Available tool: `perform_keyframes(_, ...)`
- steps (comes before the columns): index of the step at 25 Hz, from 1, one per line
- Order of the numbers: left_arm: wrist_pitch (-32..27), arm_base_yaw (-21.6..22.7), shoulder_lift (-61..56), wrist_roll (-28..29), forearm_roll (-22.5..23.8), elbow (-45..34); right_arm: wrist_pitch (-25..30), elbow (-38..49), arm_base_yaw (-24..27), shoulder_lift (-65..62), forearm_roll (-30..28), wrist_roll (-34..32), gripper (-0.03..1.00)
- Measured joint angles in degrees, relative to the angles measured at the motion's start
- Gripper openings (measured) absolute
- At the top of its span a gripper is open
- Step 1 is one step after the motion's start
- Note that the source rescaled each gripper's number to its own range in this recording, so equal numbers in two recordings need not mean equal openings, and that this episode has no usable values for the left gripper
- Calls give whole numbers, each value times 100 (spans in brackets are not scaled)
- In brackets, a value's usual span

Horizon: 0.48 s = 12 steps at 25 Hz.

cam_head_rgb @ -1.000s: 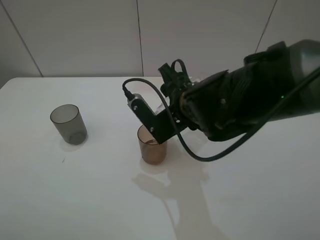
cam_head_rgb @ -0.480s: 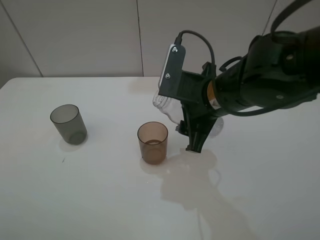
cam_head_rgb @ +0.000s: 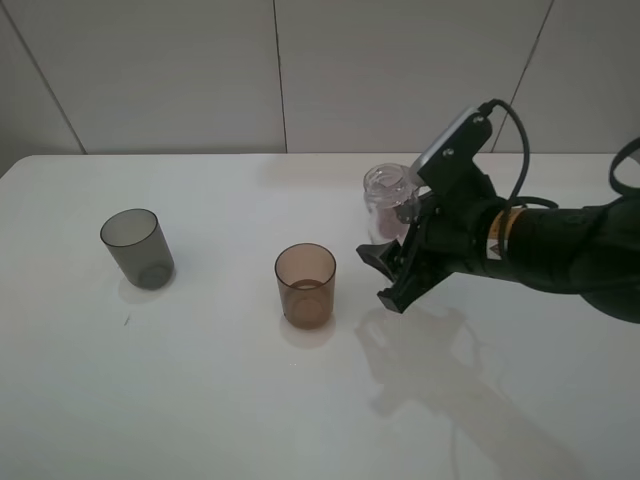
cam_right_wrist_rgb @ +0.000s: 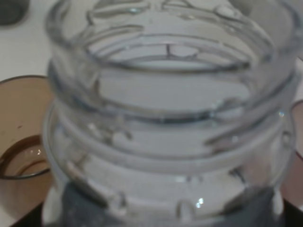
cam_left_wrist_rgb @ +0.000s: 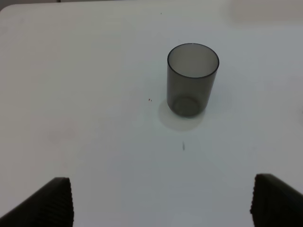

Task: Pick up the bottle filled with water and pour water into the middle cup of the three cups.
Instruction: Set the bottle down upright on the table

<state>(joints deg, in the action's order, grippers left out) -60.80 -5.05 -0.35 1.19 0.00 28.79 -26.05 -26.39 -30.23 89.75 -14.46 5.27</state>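
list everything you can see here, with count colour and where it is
grey cup: one, smoky grey, upright at the left of the table
amber cup: one, amber-brown, upright near the middle, apparently a little liquid at its bottom
bottle: one, clear, no cap, upright, held to the right of the amber cup
pink cup: one, mauve-pink, only an edge shows beside the bottle in the right wrist view
table: one, white
wall: white panels behind the table
right arm: one, black, coming in from the right, jaws shut on the bottle
left jaws: two black fingertips, wide apart, holding nothing, facing the grey cup
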Motion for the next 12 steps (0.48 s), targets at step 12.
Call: perform_keyframes(12, 0, 0, 0, 0, 0, 0, -3187, 726, 292, 1171, 2995, -24, 2)
